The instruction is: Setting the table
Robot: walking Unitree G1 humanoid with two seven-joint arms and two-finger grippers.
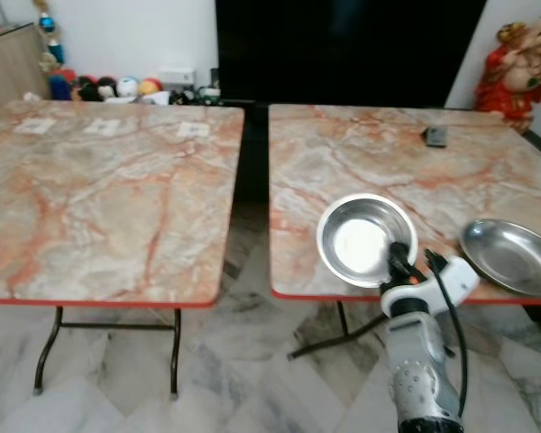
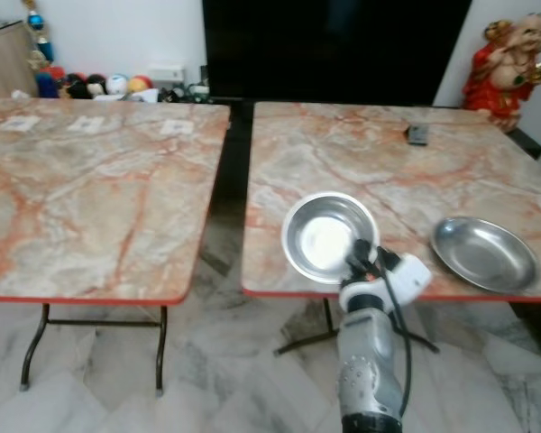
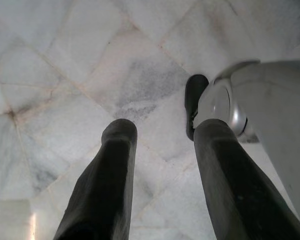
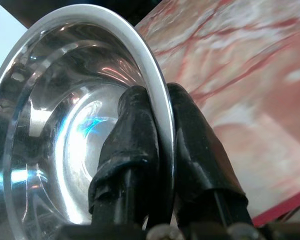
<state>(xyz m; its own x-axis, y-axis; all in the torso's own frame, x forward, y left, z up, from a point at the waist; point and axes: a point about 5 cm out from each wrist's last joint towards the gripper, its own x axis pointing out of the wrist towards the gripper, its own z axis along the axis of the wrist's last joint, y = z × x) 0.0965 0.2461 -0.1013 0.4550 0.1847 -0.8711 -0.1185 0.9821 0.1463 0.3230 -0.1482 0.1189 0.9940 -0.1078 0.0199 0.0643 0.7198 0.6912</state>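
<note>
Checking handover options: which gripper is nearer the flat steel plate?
Right. The right gripper grips the steel bowl just beside the flat steel plate; the left gripper hangs over the floor.

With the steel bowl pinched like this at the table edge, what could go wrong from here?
1. The right gripper holds the steel bowl only by its thin rim, so it might pivot or slip.
2. The bowl sits over the right table's near edge; released here, it may drop.
3. Swinging right could knock the steel plate.
</note>
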